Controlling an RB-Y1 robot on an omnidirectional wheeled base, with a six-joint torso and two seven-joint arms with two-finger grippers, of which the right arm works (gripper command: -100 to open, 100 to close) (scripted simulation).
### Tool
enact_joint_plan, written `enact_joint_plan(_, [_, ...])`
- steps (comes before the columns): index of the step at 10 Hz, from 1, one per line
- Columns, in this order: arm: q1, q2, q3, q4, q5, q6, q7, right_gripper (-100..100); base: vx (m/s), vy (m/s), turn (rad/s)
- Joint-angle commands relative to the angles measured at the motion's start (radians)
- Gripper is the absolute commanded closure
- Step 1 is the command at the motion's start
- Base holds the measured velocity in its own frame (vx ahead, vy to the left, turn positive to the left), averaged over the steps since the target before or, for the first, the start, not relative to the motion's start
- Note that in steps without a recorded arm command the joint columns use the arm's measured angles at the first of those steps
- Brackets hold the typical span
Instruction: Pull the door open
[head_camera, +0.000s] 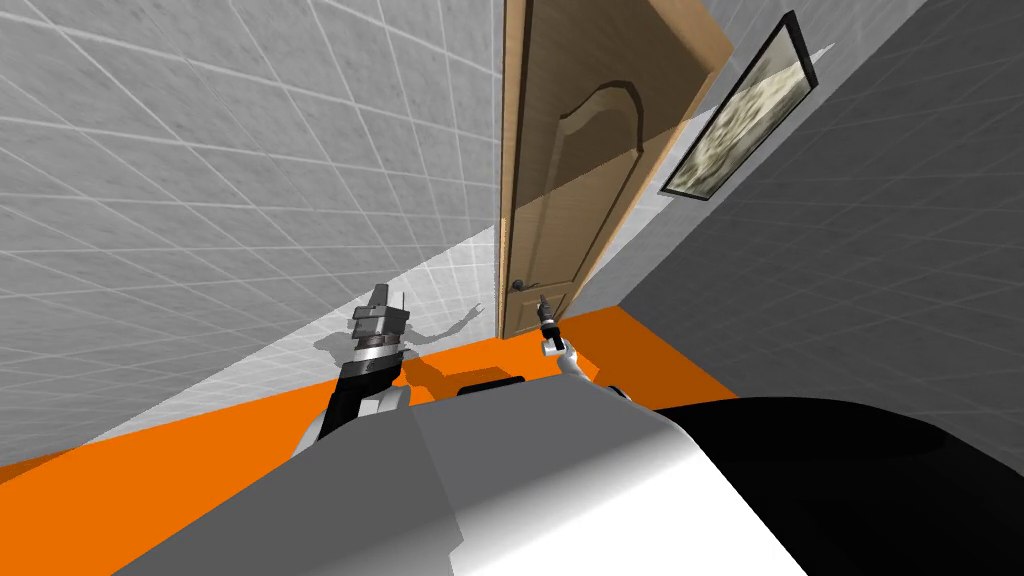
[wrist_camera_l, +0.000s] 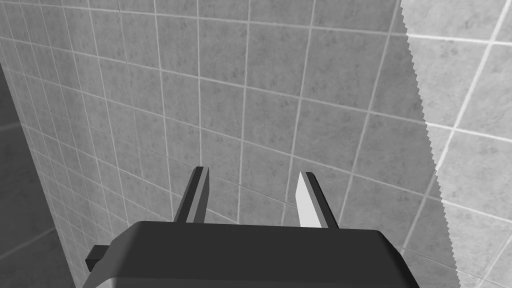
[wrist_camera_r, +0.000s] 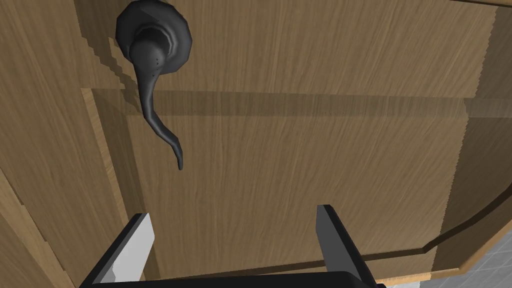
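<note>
A grey tiled wall (head_camera: 200, 180) runs along my left and meets the orange floor (head_camera: 180, 460) below it. Ahead stands the wooden door (head_camera: 575, 170), light brown with an arched raised panel. The head view cuts off its top, and a band of shadow darkens its upper part. From here I cannot tell whether the door sits flush in its frame or stands slightly ajar. A dark-framed picture (head_camera: 745, 110) hangs on the wall to the right of the door, its image too blotchy to make out.

My left gripper (wrist_camera_l: 252, 197) is raised on my left, well apart from the door, with its two fingers spread and holding nothing.

My right gripper (wrist_camera_r: 235, 240) points at the door's lower part, and its fingers (wrist_camera_r: 134, 242) are spread wide with only bare wood grain between them.

The door handle (wrist_camera_r: 155, 80) is a dark lever on a round rose, near the door's left edge. From the head camera it is a dark speck just beside my right gripper. My wrist camera shows its curved lever tapering to a thin tip that points back toward my hand. It lies beyond my fingertips and off to one side, near but not touching them.
</note>
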Motion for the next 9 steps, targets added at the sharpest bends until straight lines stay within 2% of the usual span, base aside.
enact_joint_plan(1, [-0.021, -0.006, 0.0, 0.05, -0.001, -0.005, -0.005, -100, 0.024, -0.048, 0.153])
enact_joint_plan(3, [-0.055, -0.014, -0.001, 0.118, -0.001, -0.01, -0.012, -100, 0.021, -0.081, 0.196])
enact_joint_plan(4, [-0.055, -0.014, -0.001, 0.128, -0.001, -0.01, -0.012, -100, 0.026, -0.061, 0.061])
enact_joint_plan(9, [-0.122, -0.03, -0.003, 0.28, -0.003, -0.019, -0.024, -100, 0.018, -0.062, 0.167])
